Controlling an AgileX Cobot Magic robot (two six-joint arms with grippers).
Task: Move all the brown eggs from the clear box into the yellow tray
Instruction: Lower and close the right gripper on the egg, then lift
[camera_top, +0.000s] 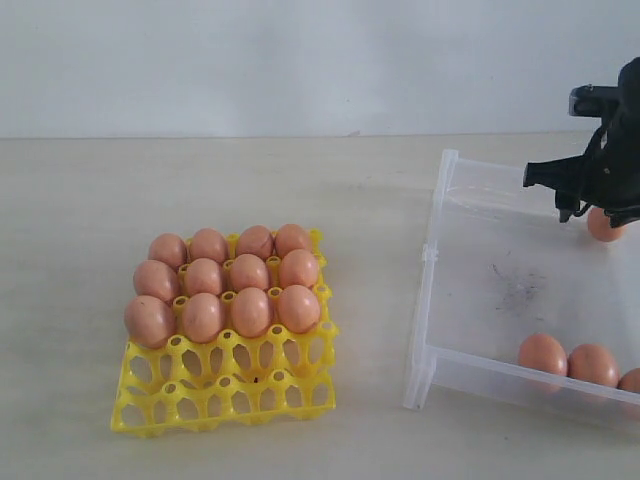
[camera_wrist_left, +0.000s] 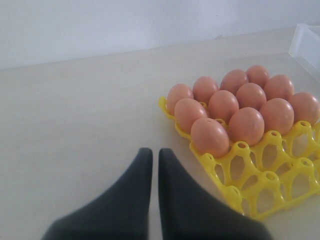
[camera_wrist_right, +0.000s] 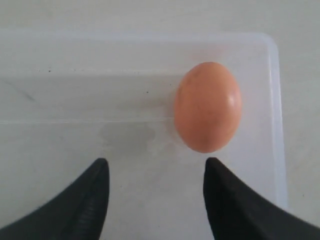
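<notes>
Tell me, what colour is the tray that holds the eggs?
Bright yellow. The tray shows best in the exterior view.

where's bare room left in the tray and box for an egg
Free: in the yellow tray, the empty cups at its near edge, before twelve brown eggs; in the clear box, the middle floor between the egg by the right gripper and eggs at its near wall. Crowded: the filled rows.

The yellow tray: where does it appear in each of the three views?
Exterior view: the yellow tray lies left of the clear box, twelve brown eggs in it.
Left wrist view: the yellow tray lies ahead of the left tool.
Right wrist view: not in it.
Shared landmark: the clear box.
</notes>
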